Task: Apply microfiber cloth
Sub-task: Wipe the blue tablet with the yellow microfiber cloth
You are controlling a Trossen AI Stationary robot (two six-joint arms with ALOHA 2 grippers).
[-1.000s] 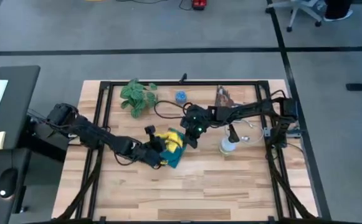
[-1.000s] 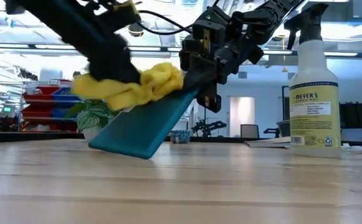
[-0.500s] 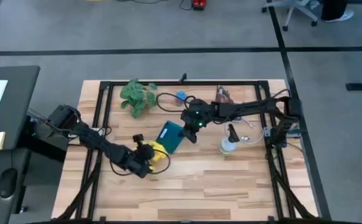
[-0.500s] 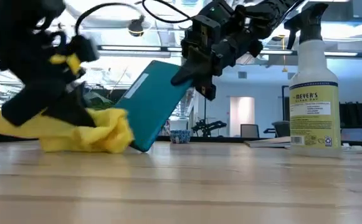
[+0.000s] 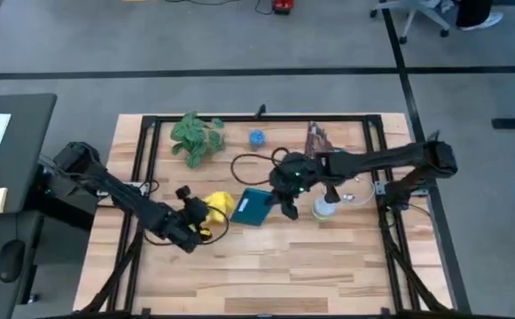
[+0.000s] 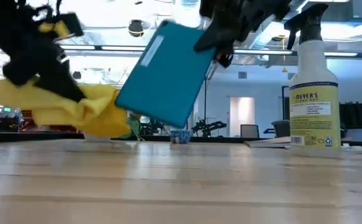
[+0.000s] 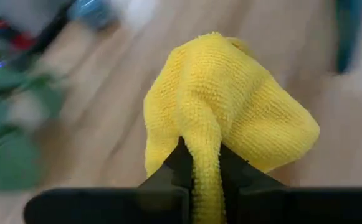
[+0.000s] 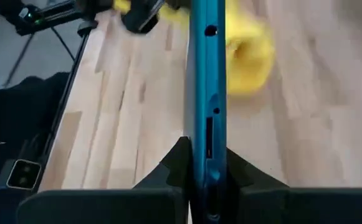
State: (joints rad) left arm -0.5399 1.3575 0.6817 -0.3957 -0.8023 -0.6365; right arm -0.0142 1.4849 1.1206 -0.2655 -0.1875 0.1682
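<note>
Since a second ago: cloth off tablet, tablet lifted. My left gripper (image 7: 200, 171) pinches microfiber cloth (image 7: 224, 118); right gripper (image 8: 200, 163) clamps tablet (image 6: 166, 74) edge. Wipe squarely, light pressure.

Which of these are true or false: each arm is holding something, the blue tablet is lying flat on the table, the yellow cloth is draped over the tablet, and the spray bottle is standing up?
1. Each arm holds something. True: the left gripper is shut on the microfiber cloth, the right gripper on the tablet.
2. The tablet lies flat on the table. False: in the low view it is tilted and lifted clear of the table.
3. The cloth is draped over the tablet. False: it is bunched up beside the tablet.
4. The spray bottle stands upright. True.
</note>
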